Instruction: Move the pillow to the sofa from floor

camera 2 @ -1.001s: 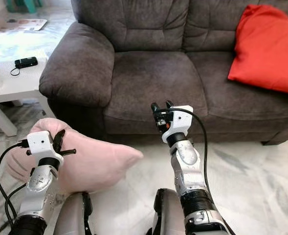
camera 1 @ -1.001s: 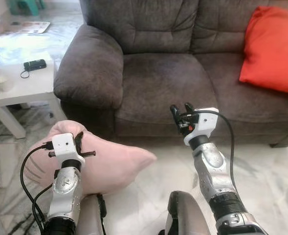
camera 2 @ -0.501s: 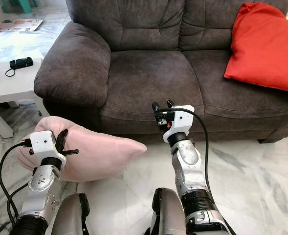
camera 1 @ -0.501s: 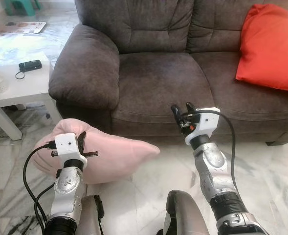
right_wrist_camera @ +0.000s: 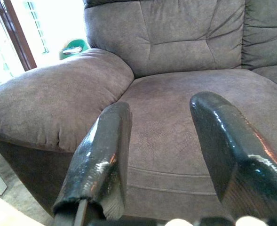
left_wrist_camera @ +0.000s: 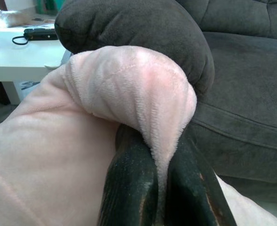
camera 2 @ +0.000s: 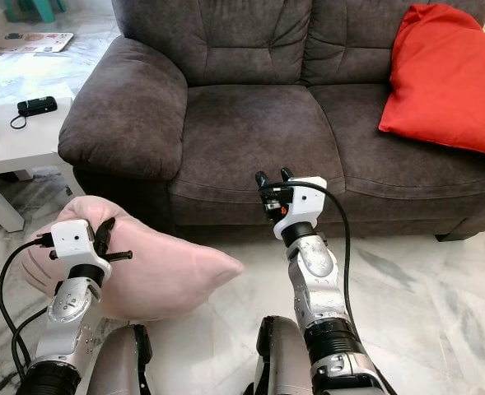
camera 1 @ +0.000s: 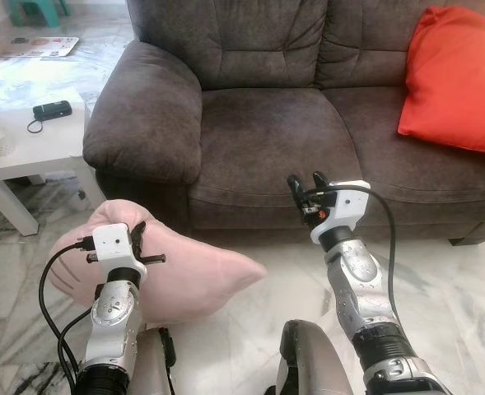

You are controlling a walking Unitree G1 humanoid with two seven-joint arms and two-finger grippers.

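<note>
My left gripper (left_wrist_camera: 159,188) is clamped on a fold of the pink pillow (camera 1: 188,271), which hangs low at my near left, just in front of the sofa (camera 1: 267,140) arm. Over the last second the view has only shifted slightly and the pinch has held, so I judge the lift secure. My right gripper (right_wrist_camera: 169,155) hovers before the seat, fingers apart and empty.
</note>
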